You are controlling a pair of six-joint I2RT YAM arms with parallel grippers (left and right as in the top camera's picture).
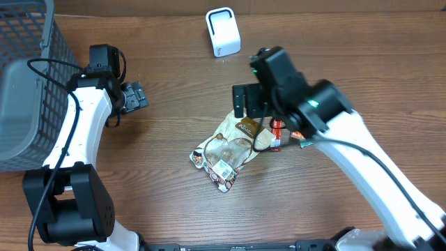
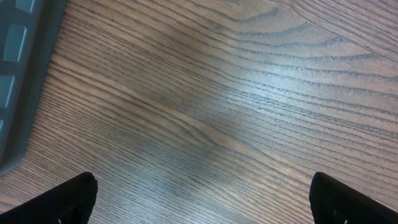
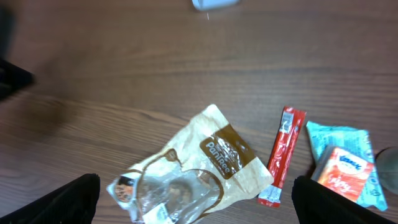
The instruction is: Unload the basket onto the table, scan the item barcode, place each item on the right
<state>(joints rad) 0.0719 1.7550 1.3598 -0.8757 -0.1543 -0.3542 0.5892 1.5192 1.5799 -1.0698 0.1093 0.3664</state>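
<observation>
Centrally, the snack bag [image 1: 226, 148] is laid on the table [image 1: 160, 181], close by the spread right fingers [image 3: 62, 199]. The left fingers [image 2: 62, 199] are held spread over open wood beside the basket [image 1: 59, 42] at the left edge.

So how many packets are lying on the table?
3. A tan snack bag in the middle, a red stick packet just right of it, and a teal-and-orange pack beyond that. The right arm may hide more from overhead.
</observation>
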